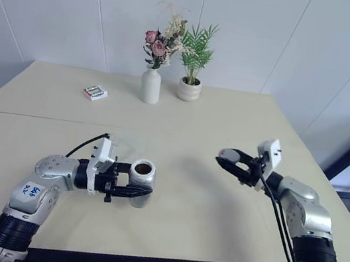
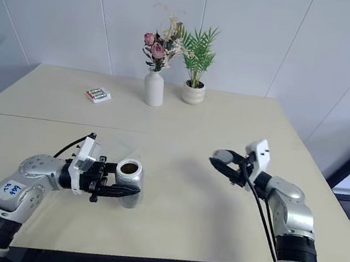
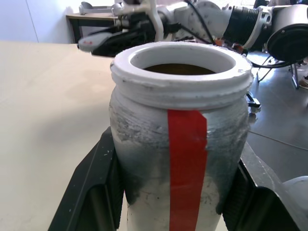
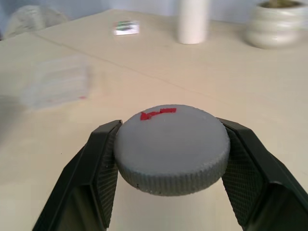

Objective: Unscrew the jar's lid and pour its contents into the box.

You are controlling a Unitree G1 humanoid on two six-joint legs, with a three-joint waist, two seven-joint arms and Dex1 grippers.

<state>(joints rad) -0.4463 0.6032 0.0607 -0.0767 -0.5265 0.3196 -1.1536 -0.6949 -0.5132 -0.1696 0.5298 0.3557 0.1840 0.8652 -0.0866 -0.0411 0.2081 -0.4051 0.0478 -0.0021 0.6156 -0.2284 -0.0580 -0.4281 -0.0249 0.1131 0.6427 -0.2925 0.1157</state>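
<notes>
Left wrist view: black fingers [image 3: 96, 192] hide the jar's [image 3: 180, 144] lower sides.

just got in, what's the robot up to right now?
It's opening a jar to pour it out. The left gripper holds the jar upright over the table, lid off and brown contents showing inside. The right gripper holds the lid off to the side. The clear box sits behind the jar; nothing poured yet.
</notes>
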